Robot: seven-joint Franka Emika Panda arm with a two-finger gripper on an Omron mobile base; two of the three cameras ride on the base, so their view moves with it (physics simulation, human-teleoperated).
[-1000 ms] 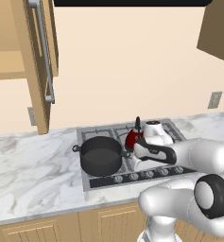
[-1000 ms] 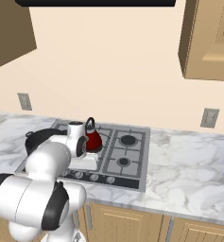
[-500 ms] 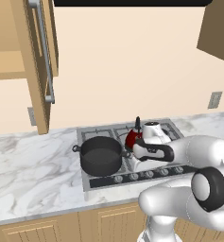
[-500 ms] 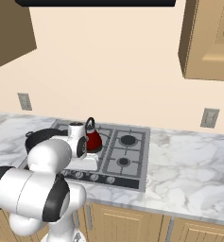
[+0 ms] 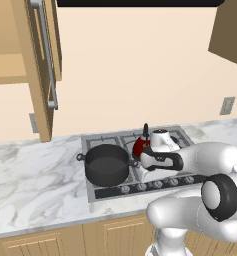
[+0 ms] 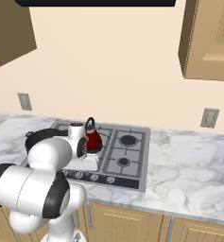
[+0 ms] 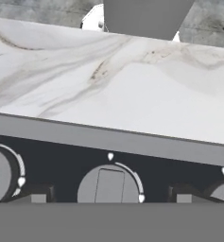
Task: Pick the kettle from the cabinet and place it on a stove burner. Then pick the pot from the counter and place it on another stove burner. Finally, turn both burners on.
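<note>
Matte black, the pot (image 5: 107, 165) sits on the cooktop's left burner, and the red kettle (image 5: 140, 147) on the burner just right of it, so only the knobs remain. In the hand view your hand (image 7: 109, 201) hangs straddling the middle knob (image 7: 109, 185), fingers (image 7: 32, 198) apart but not yet gripping. Watch that it's the wrong knob, or the fingers may slip around it.

kettle (image 5: 139, 146): body half behind arm | pot (image 6: 38, 137): in plain view | fingers: tips hidden
</note>
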